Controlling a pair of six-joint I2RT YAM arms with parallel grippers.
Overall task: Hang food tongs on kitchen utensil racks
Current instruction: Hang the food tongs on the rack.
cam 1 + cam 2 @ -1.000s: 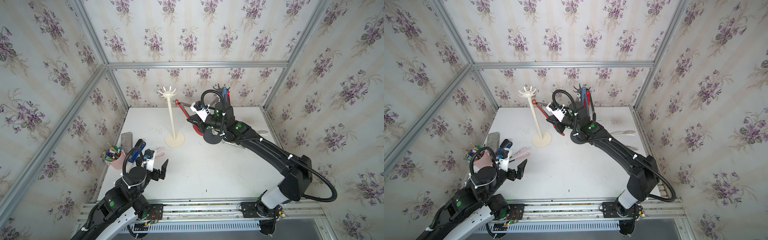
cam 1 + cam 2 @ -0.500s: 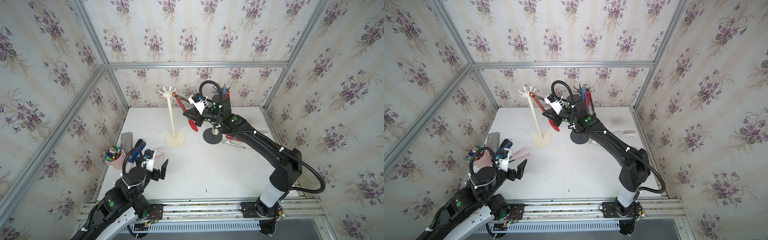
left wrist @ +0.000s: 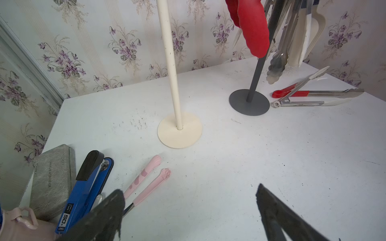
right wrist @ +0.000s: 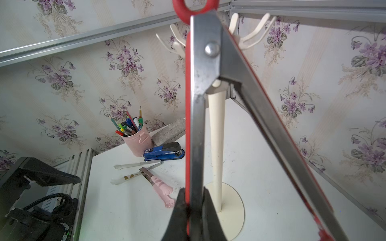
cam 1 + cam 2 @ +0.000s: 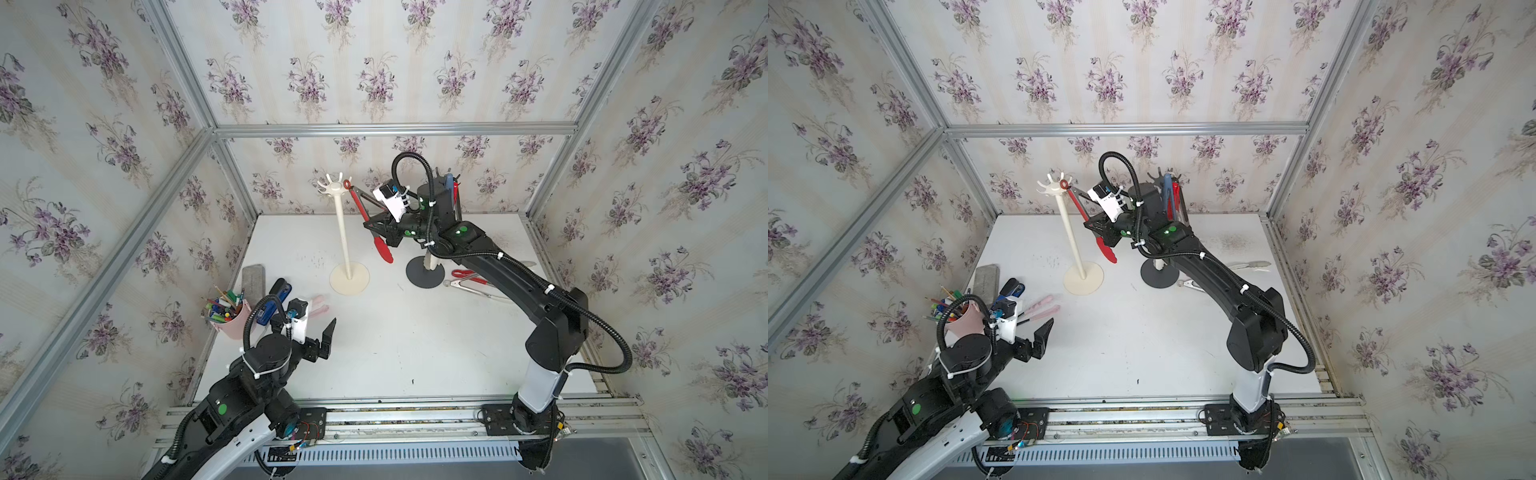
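Here — red tongs (image 5: 384,251) near cream rack (image 5: 342,232).

In the right wrist view the loop of the red tongs (image 4: 197,125) was clipped by the picture's edge, and whether it touched a hook of the cream-white rack (image 4: 216,146) could not be told. In both top views the right arm (image 5: 511,270) hid most of the dark grey rack (image 5: 419,276). The left wrist view cut off both racks' crowns.
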